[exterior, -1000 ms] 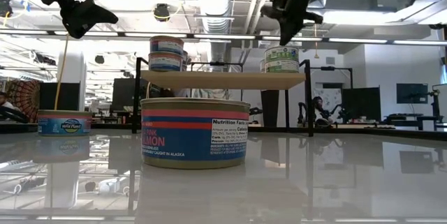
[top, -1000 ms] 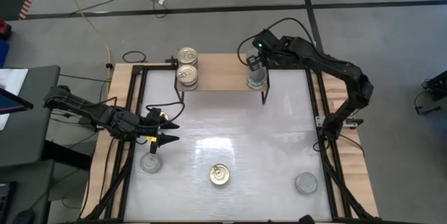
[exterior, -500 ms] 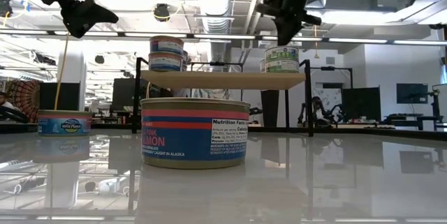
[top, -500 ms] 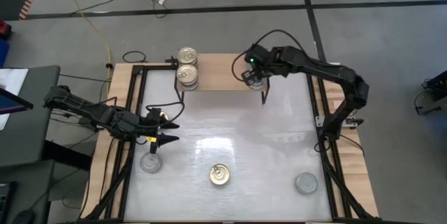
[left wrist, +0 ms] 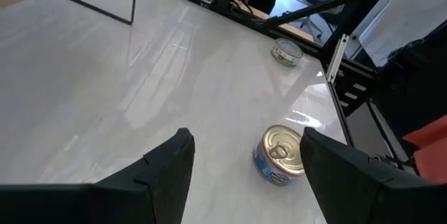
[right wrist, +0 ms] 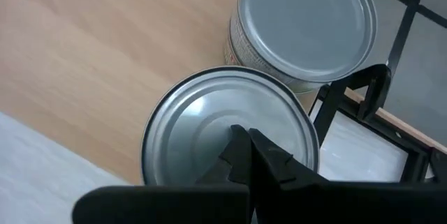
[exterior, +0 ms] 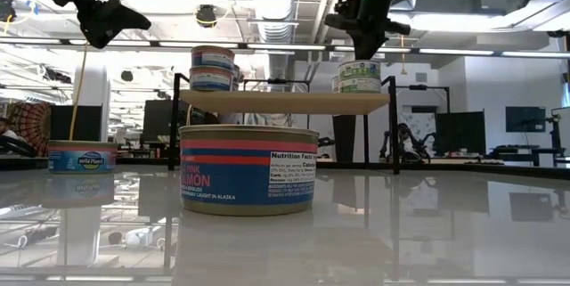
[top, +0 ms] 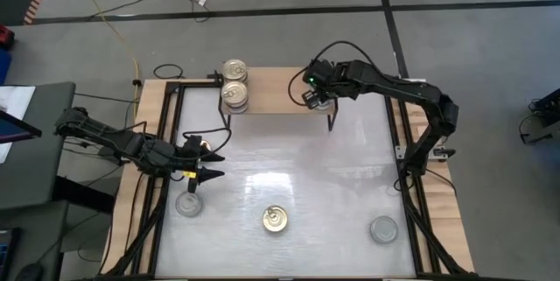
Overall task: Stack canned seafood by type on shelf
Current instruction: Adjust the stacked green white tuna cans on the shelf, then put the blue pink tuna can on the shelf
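Observation:
The light-wood shelf [top: 276, 88] stands at the table's far edge. Two gold-lidded cans [top: 234, 95] sit on its left end, and silver-lidded cans [exterior: 359, 77] with green labels on its right end. My right gripper [top: 313, 99] is shut and slants down right over the nearer silver lid [right wrist: 202, 123]. A second silver can [right wrist: 304, 21] stands beside it. My left gripper [top: 213, 165] hangs open above the table's left side with nothing between its fingers. A gold-lidded can [top: 275, 220] and two silver-lidded cans [top: 188, 204], [top: 382, 228] rest on the tabletop. My right gripper's shut fingertips [right wrist: 241, 147] stand over the middle of the nearer silver can's lid, coming from above at a slant. I cannot tell whether they touch the lid. The can rests on the shelf's right end.
Black frame rails [top: 166, 141] run along the white tabletop's left and right edges. The shelf's thin black legs [top: 331, 122] stand on the table. The shelf's middle is bare wood between the two groups of cans.
My right gripper has shifted a little toward the table's near side and sunk toward the silver cans on the shelf's right end, tipping further down while staying shut. The cans have kept their places.

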Robot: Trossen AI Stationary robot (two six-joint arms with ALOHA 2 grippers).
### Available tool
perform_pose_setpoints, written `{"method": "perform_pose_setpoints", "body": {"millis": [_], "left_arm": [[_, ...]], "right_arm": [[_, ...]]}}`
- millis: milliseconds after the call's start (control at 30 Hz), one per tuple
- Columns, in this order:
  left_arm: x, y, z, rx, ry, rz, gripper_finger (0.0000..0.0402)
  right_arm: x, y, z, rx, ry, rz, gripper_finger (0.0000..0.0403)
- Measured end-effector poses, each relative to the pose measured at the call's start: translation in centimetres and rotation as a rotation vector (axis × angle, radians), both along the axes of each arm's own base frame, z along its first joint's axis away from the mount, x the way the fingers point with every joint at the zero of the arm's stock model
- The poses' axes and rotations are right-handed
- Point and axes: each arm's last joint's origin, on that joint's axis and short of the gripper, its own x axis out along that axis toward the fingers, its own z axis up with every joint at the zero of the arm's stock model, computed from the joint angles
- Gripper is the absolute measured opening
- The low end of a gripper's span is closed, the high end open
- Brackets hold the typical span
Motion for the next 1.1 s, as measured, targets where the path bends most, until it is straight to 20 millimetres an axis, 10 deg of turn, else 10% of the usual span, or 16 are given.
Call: {"method": "perform_pose_setpoints", "body": {"millis": [733,1100], "left_arm": [[0.0,0.0,-0.1,-0.097,0.006,0.028,0.0250],[0.3,0.0,0.1,-0.227,-0.017,0.088,0.0250]], "right_arm": [[-4.1,5.6,5.8,-0.117,-0.174,0.096,0.0032],[-6.6,13.9,1.3,-0.022,-0.155,0.280,0.0035]]}}
